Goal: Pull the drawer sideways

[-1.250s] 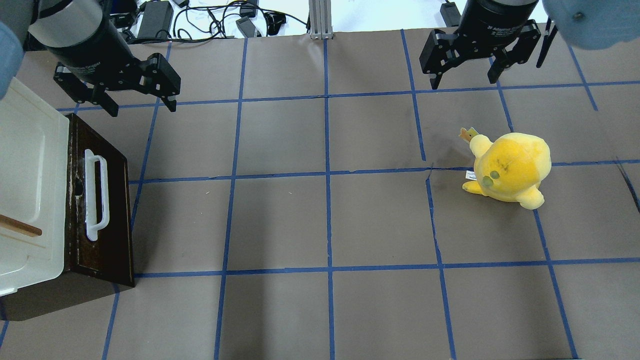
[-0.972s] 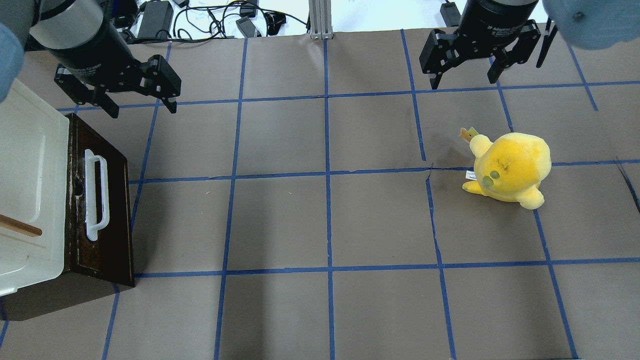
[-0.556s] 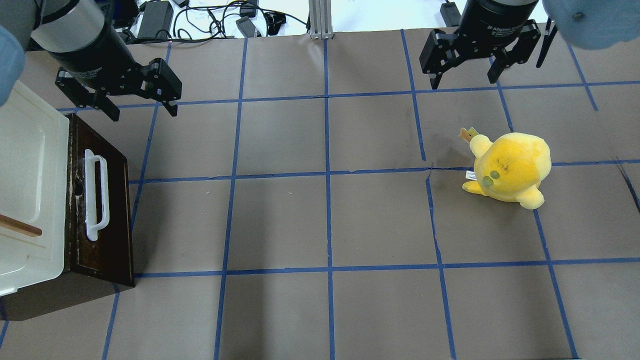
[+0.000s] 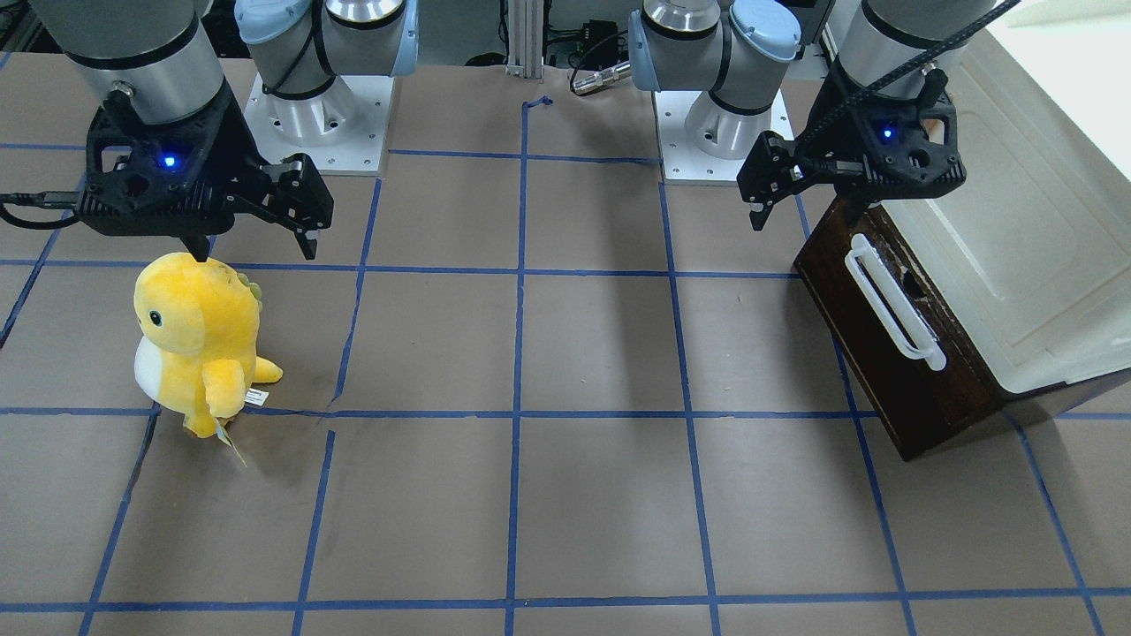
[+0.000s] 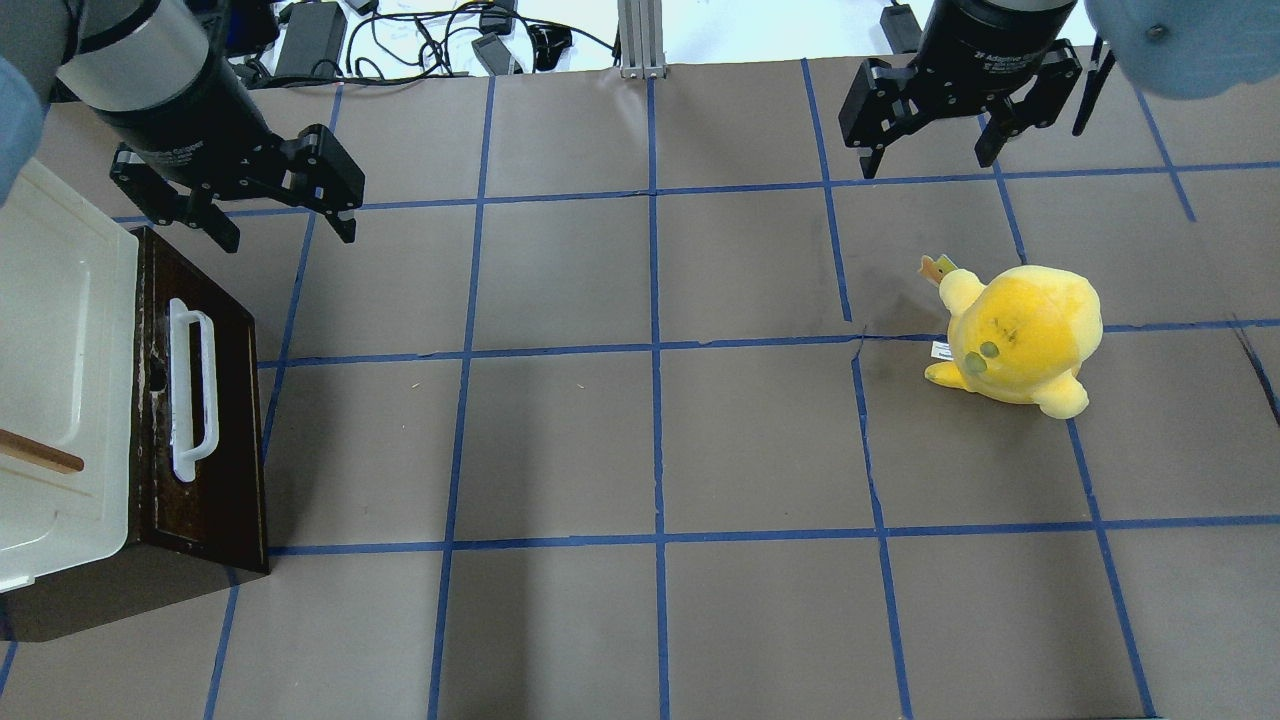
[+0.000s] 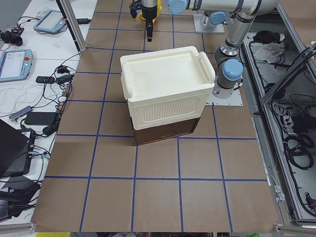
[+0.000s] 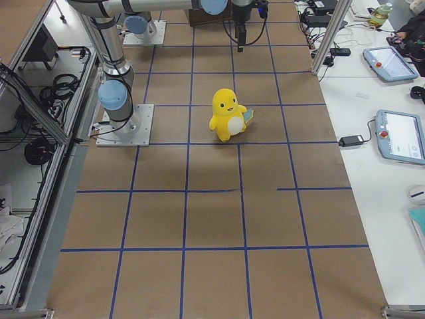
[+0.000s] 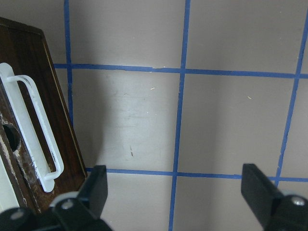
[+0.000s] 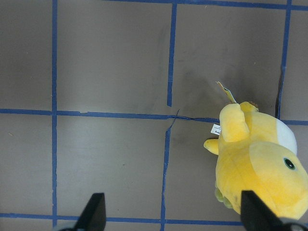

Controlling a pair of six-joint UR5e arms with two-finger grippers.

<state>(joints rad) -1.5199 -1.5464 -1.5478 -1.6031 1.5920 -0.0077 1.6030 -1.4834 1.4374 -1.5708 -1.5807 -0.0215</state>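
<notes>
The dark brown drawer (image 5: pixel 210 470) lies at the table's left edge with its white bar handle (image 5: pixel 190 390) facing the middle. It also shows in the front view (image 4: pixel 892 389) and the left wrist view (image 8: pixel 29 82). It is shut, and its interior is hidden. My left gripper (image 5: pixel 288 235) hangs open and empty above the table, just beyond the drawer's far corner and apart from the handle (image 8: pixel 33 125). My right gripper (image 5: pixel 927 165) is open and empty at the far right, above the table behind the plush.
A large cream-white plastic box (image 5: pixel 50 350) sits on top of the drawer's body, with a wooden stick (image 5: pixel 40 452) inside. A yellow plush toy (image 5: pixel 1015 335) stands on the right half of the table. Cables and power bricks (image 5: pixel 420 35) lie beyond the far edge.
My left gripper has shifted slightly nearer to the drawer's far corner and stays open. The right gripper, drawer and plush have not moved.
</notes>
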